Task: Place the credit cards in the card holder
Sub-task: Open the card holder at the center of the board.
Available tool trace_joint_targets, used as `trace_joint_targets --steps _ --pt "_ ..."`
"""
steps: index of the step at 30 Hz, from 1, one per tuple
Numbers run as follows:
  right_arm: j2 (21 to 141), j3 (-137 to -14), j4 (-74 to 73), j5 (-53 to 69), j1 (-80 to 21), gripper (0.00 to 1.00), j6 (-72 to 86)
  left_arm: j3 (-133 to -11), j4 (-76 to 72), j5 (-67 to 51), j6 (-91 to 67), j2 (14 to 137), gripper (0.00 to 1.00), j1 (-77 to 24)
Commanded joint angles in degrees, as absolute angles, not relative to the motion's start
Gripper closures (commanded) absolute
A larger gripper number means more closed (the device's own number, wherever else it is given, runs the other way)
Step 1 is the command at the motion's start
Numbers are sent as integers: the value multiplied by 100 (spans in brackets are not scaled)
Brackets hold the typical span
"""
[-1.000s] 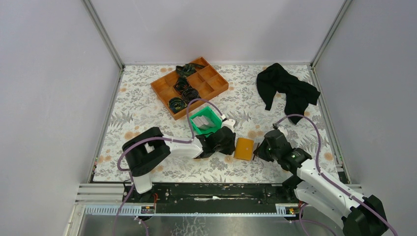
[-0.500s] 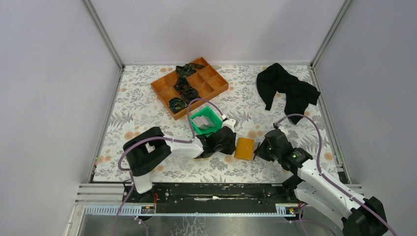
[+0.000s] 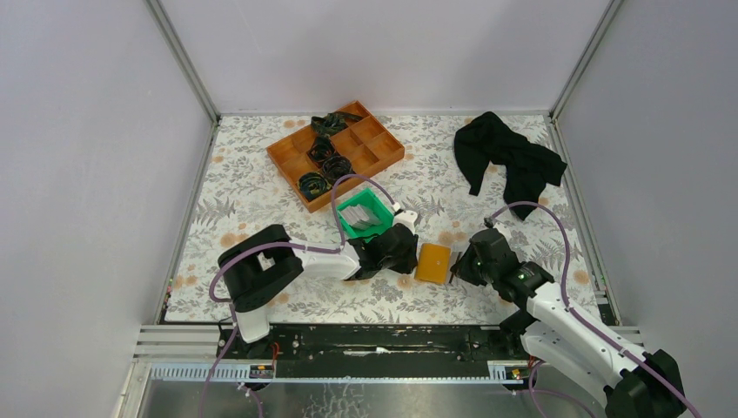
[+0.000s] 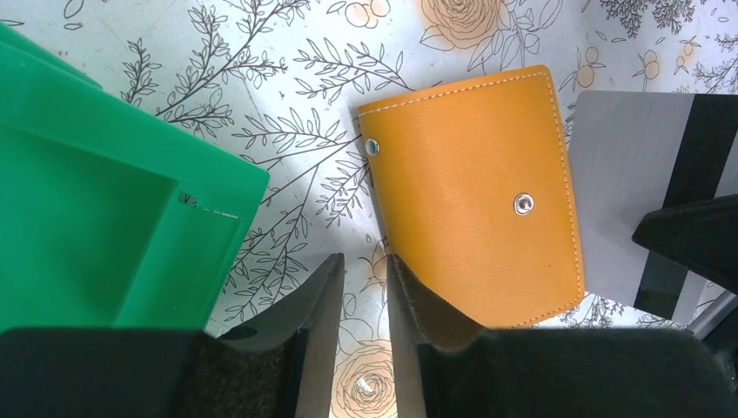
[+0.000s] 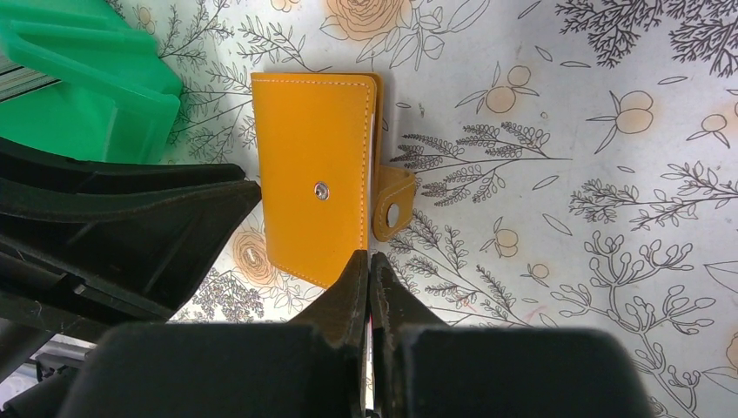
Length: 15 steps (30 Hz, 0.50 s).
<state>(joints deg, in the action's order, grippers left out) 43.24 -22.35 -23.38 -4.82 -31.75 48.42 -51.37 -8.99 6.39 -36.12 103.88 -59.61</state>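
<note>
The floral table (image 3: 244, 200) carries a green bin (image 4: 96, 183) just left of my left gripper (image 4: 365, 272), whose jaws stand slightly apart on nothing. The wallet (image 4: 474, 187) lies folded between my grippers, tab loose. My right gripper (image 5: 369, 261) is clamped on a card (image 4: 622, 174) at the wallet's right edge.

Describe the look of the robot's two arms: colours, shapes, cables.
The left arm and right arm have white links and bulky black joint housings. A purple cable loops along each. The fingers are black, flat and tapered.
</note>
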Motion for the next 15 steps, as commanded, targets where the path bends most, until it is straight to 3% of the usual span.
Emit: trace_joint_targets --steps 1,15 --pt "4336 -2515 -2228 -384 -3113 100 4735 -4956 -175 468 -3552 10815 67 -5994" --pt "4373 -2671 -2253 -352 -3052 100 4652 -5056 -135 449 -3507 10902 68 -5993"
